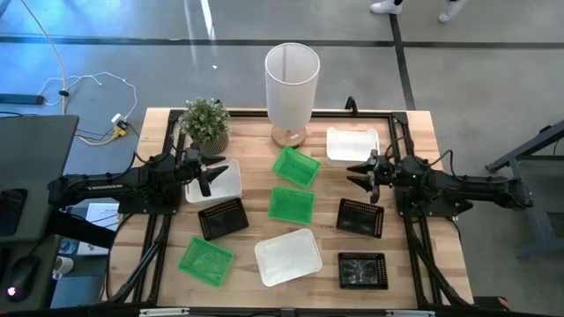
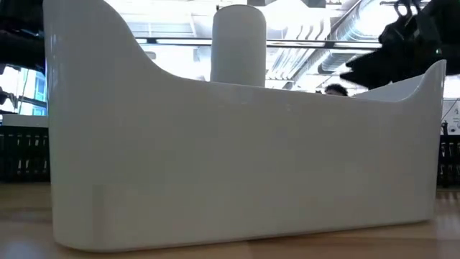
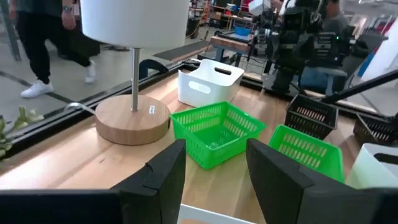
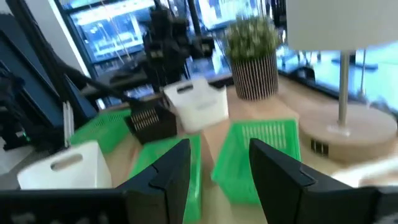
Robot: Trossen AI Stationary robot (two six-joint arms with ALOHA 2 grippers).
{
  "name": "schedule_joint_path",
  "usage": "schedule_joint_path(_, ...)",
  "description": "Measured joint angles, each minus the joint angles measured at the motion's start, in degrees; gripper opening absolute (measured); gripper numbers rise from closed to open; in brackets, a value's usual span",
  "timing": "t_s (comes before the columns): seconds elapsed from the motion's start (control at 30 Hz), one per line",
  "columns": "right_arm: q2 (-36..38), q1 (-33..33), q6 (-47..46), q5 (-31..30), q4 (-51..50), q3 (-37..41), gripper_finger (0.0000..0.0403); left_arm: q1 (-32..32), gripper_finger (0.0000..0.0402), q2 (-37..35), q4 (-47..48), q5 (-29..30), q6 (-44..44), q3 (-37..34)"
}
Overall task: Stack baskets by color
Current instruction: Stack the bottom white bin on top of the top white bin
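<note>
1. Along the bottom of the high view, nearest the table's front edge, lie a green mesh basket (image 1: 205,261), a large white basket (image 1: 288,256) and a black mesh basket (image 1: 362,270), all apart and unstacked. A gripper reaching past them could catch a rim and drag a basket off the edge.
2. At mid frame the left gripper (image 1: 208,173) hovers over a white basket (image 1: 222,183) with its fingers spread and empty; the right gripper (image 1: 364,173) hangs the same way, empty, just above another black basket (image 1: 360,217). Mesh walls may snag a finger (thin plastic flexes).
3. Between the arms sit two green baskets (image 1: 292,203), one tilted (image 1: 295,166); both arms reaching here might collide.
4. Toward the top, a white lamp (image 1: 291,90) stands beside the third white basket (image 1: 352,144); a careless lift could topple the lamp.
</note>
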State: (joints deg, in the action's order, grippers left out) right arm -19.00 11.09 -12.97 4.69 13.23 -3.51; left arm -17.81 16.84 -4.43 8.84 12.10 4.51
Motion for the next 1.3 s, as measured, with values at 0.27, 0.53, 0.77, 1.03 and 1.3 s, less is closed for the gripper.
schedule_joint_path(0.27, -1.4, 0.0, 1.5, 0.0, -0.2, -7.1, 0.0151, 0.0, 0.0156, 0.0, 0.0, -1.1, 2.3, 0.0)
schedule_joint_path(0.53, -9.2, 0.0, 0.9, 2.1, -0.6, -16.4, 0.0151, 0.0, 0.0156, 0.0, 0.0, -2.4, 2.3, 0.0)
schedule_joint_path(0.77, -19.1, -0.1, -2.4, 5.9, -3.6, -24.5, 0.0151, 0.0, 0.0156, 0.0, 0.3, -2.4, 2.3, 0.0)
schedule_joint_path(1.03, -29.5, -5.9, 1.6, 6.5, -10.6, -33.0, 0.0151, 0.0, 0.0156, 0.0, 1.0, -2.5, 2.3, 0.0)
schedule_joint_path(1.3, -39.3, -12.9, 4.5, 6.3, -11.4, -38.6, 0.0151, 0.0, 0.0156, 0.0, 4.4, -2.4, 2.3, 0.0)
